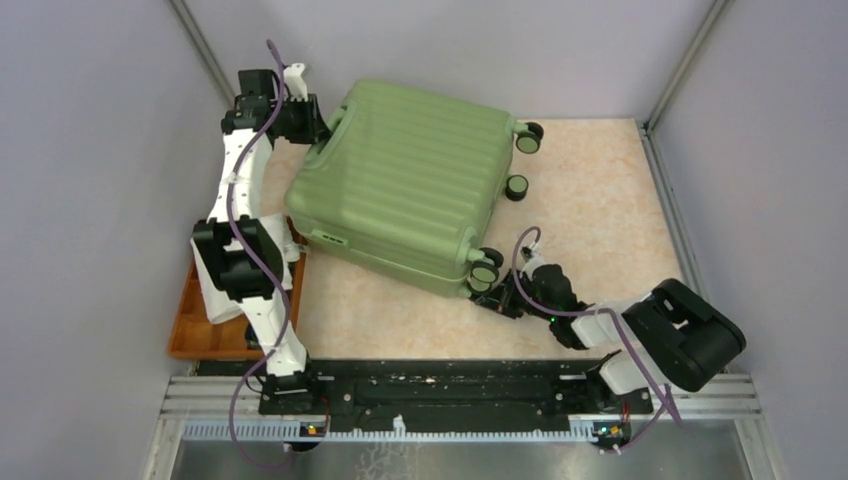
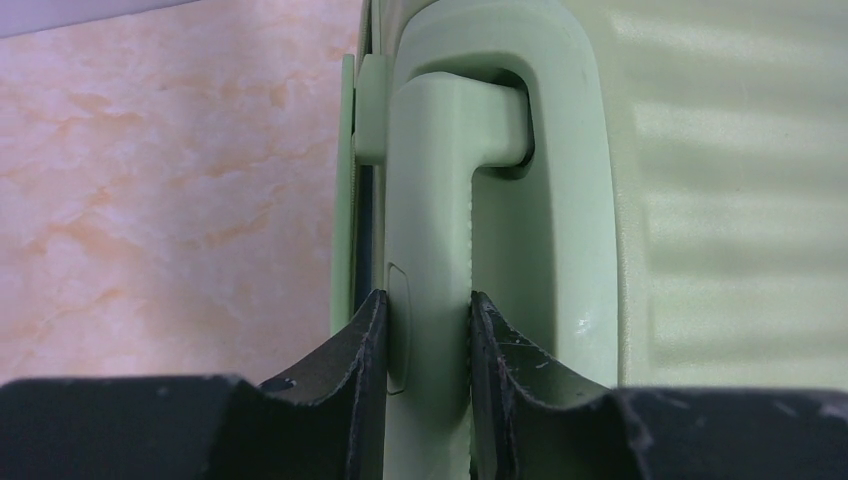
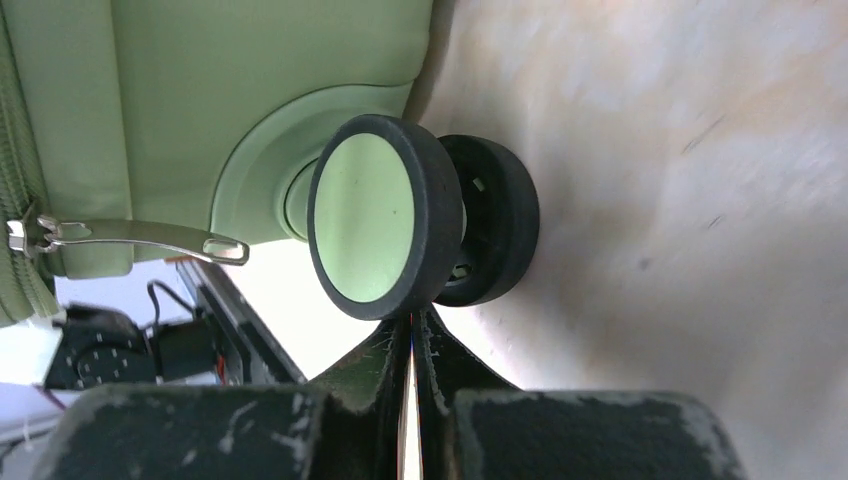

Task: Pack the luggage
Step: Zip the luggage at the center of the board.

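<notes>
The luggage (image 1: 410, 185) is a large light-green ribbed suitcase, closed, lying flat and askew in the middle of the table. My left gripper (image 1: 312, 122) is at its far-left end, shut on the green handle (image 2: 430, 220); both fingers (image 2: 365, 345) press the handle's sides in the left wrist view. My right gripper (image 1: 503, 297) is shut and empty at the near-right corner, its tips right under a black wheel with a green hub (image 3: 385, 215), touching or nearly touching the tyre. A silver zip pull (image 3: 140, 235) hangs by the zip to the left of that wheel.
An orange tray (image 1: 195, 325) lies at the near left under my left arm. Two more black wheels (image 1: 528, 137) stick out at the suitcase's far-right end. Grey walls close in on the left, back and right. Bare marble tabletop (image 1: 600, 200) shows right of the suitcase.
</notes>
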You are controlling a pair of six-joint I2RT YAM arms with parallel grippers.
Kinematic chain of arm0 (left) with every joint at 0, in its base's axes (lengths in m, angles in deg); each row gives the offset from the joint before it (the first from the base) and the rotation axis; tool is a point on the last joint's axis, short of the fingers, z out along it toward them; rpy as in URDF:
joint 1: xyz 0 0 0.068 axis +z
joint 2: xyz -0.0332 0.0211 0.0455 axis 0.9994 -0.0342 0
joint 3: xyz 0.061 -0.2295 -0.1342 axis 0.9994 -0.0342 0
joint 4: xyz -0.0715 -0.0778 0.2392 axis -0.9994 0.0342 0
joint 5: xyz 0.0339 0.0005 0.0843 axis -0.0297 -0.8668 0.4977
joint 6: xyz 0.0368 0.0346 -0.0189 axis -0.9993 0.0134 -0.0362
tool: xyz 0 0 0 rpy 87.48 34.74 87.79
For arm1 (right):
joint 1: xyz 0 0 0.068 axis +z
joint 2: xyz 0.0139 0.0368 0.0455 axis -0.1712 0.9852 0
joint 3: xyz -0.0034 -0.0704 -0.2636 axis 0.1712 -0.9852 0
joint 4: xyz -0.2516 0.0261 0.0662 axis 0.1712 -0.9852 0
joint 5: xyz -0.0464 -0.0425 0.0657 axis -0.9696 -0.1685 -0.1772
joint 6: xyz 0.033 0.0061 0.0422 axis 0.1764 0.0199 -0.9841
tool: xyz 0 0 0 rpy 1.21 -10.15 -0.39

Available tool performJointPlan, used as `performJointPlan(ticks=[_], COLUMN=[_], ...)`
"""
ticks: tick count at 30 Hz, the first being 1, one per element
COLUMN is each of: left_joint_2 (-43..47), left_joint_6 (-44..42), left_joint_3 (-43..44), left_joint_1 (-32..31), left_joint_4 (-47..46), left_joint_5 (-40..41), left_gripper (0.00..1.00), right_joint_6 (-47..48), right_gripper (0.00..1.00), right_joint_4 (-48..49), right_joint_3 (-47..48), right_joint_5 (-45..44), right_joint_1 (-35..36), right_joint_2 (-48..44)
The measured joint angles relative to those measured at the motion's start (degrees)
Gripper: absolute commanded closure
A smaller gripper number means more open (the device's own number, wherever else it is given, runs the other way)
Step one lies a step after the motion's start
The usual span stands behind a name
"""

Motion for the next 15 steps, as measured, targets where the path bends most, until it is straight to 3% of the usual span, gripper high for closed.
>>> performJointPlan(ticks=[9,15], left_joint_2=[-0.8,-7.4], left_joint_6=[2.0,3.0], left_joint_3=[1.0,9.7], left_joint_1=[1.7,1.7], left_joint_4=[-0.5,0.0], left_joint_5=[2.8,2.5], left_gripper=[1.00,1.00], right_joint_6=[1.4,7.1], right_gripper=[0.95,0.74], right_joint_4=[0.2,1.0], right_joint_3=[8.6,10.5], right_joint_5=[-0.3,3.2], right_joint_1=[-10.8,-18.1], right_joint_2=[7.7,8.9])
